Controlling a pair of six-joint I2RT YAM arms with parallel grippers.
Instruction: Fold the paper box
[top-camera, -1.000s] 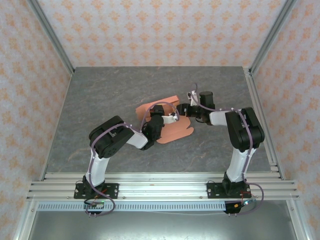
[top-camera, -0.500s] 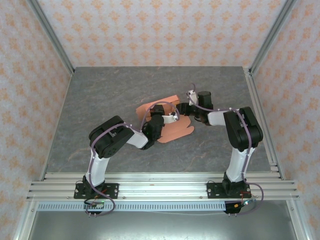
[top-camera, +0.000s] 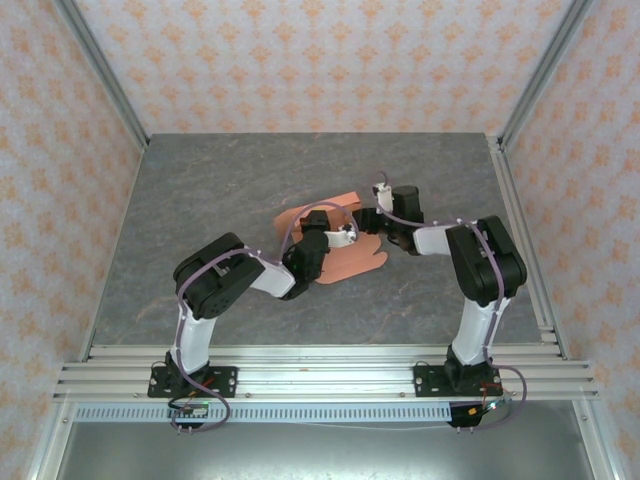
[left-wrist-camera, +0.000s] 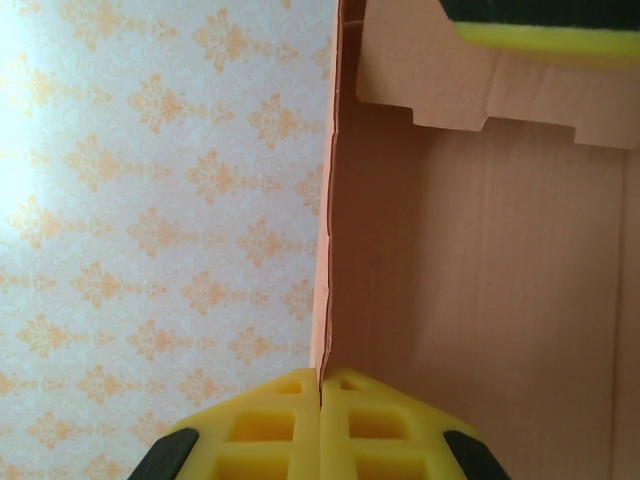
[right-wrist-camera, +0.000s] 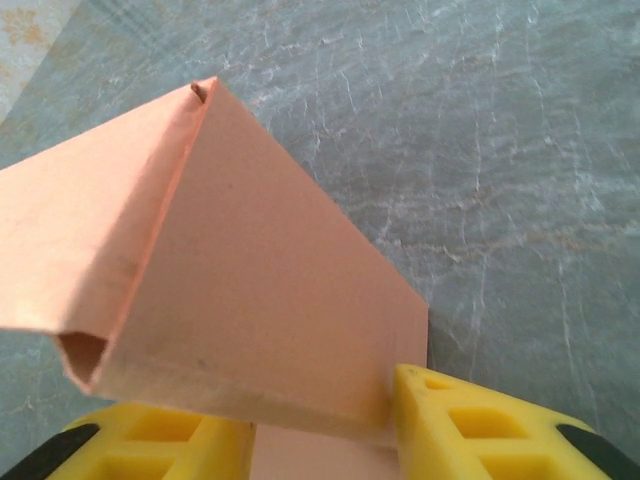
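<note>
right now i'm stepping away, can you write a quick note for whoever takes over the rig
Left gripper: shut on the edge of a raised panel of the paper box.
Right gripper: jaws astride a folded flap; firm grip unclear.
Box: middle of the table, between both arms.
Done: some panels raised and creased.
Left: rounded tabs lie flat on the near side; fold and tuck them.

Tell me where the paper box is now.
Top view: the paper box lies centred on the table, pinched by the left claw, right claw at its right side.
</note>
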